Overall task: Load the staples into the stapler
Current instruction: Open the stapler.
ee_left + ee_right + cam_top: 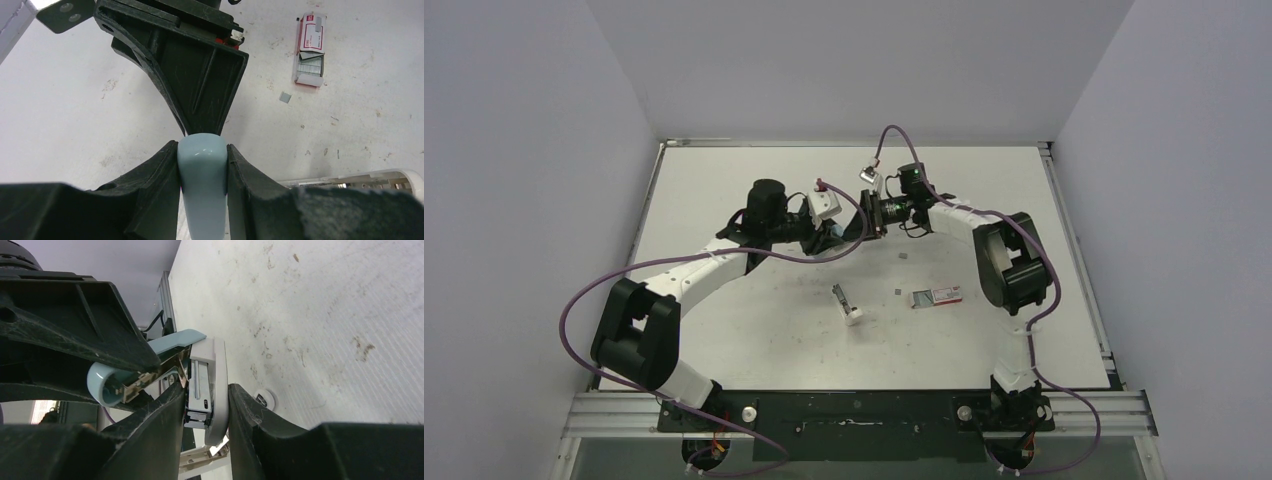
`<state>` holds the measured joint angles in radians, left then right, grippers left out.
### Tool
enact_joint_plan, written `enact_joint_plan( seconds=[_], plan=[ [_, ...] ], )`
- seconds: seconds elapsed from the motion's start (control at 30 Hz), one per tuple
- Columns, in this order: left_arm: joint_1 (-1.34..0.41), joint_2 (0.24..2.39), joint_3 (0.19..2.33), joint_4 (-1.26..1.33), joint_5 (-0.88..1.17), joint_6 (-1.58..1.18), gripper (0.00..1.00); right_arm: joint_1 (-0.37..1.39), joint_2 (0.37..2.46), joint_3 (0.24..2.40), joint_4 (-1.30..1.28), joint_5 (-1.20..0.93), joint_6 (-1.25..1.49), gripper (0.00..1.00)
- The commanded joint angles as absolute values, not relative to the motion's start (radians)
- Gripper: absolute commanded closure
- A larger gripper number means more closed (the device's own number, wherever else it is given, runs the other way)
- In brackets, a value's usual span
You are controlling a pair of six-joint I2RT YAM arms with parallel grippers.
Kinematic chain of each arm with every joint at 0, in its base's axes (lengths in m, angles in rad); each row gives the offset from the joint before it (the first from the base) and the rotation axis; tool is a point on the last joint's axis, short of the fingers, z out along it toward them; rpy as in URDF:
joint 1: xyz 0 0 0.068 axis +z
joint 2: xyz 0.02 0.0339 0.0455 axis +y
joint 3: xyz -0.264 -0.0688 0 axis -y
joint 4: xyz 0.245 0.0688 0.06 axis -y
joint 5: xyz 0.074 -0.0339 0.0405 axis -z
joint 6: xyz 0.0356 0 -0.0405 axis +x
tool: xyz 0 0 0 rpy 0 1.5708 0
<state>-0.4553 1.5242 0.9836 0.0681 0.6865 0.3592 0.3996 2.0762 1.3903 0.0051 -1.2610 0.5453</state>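
Observation:
The stapler [833,236] is held above the back middle of the table between both grippers. My left gripper [202,150] is shut on its light blue top cover [202,185], with both pads pressed on its sides. From the opposite side my right gripper [206,390] is shut on the stapler's white base and shiny metal channel [202,390], and the blue cover [175,342] swings away from them. The staples [310,64] show as grey strips inside their open red-and-white box [937,296], which lies flat on the table right of centre.
A loose white-and-metal part [847,306] lies on the table in front of the grippers. Two small grey staple pieces [896,292] [909,255] rest near the box. Grey walls stand around the table, and a metal rail runs along its right edge [1074,250].

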Motion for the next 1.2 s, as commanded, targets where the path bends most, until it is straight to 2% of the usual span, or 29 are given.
enact_joint_plan(
  seconds=[0.0,0.3,0.4,0.53,0.67,0.87,1.0,1.17],
  plan=[
    [-0.441,1.471,1.004,0.101,0.694,0.325,1.0,0.331,2.035,1.438,-0.147,-1.113,0.403,0.95],
    [-0.494,1.516,1.106,0.046,0.531,0.179,1.0,0.33,1.958,1.484,-0.23,-0.968,0.355,0.95],
    [-0.515,1.559,1.179,0.04,0.515,0.065,0.89,0.344,1.922,1.477,-0.231,-0.9,0.344,0.95],
    [-0.547,1.606,1.271,0.002,0.381,-0.081,0.79,0.378,1.854,1.487,-0.244,-0.757,0.313,0.95],
    [-0.58,1.667,1.408,-0.106,0.216,-0.151,0.73,0.405,1.822,1.517,-0.258,-0.622,0.334,0.95],
    [-0.586,1.757,1.569,-0.211,0.076,-0.265,0.66,0.43,1.809,1.537,-0.273,-0.54,0.402,0.95],
    [-0.586,1.76,1.57,-0.192,0.09,-0.309,0.6,0.432,1.817,1.538,-0.286,-0.522,0.407,0.95],
    [-0.579,1.722,1.502,-0.08,0.281,-0.285,0.42,0.418,1.83,1.526,-0.264,-0.608,0.381,0.95]
  ],
)
